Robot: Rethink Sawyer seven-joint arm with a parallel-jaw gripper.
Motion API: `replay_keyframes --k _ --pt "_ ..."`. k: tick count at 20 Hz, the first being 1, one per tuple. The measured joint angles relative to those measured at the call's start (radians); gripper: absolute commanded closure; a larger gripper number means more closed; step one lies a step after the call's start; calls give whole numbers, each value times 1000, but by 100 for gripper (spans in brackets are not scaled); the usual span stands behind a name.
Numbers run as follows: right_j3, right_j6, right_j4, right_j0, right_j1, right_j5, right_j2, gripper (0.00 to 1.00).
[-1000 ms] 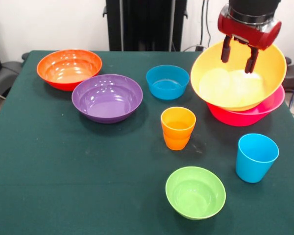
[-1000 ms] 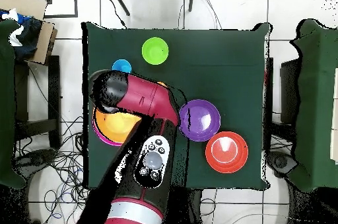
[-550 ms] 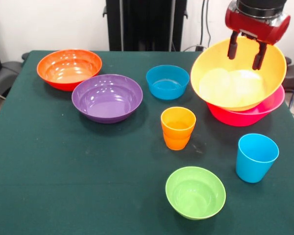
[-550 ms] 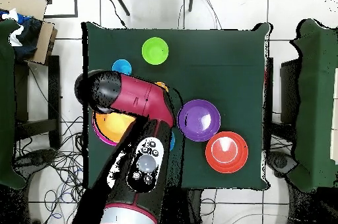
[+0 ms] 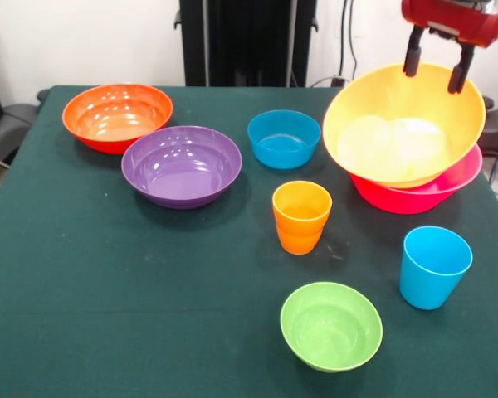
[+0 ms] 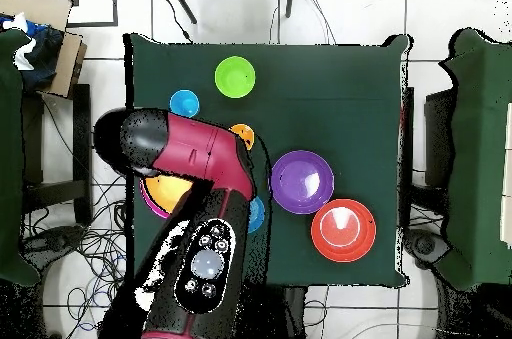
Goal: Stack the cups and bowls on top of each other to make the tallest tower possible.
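Green table [image 5: 108,274]: tilted yellow bowl [image 5: 402,124] in pink bowl [image 5: 432,192] faces forward; claw [image 5: 436,60] above, fingers apart.

No readable text, labels, brands or numbers in either view. The bowls, the cups and the table cloth are plain. The arm [image 6: 205,265] has a pad of round buttons on its top in the overhead view, but any marks on them are too small to make out.
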Motion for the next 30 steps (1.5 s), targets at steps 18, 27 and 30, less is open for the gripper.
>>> replay_keyframes --k 18,27,30 --pt "-16 0 3 24 -27 55 -27 0" --pt "-16 0 3 11 -18 54 -27 0" --pt "-17 0 4 4 -10 54 -27 0"
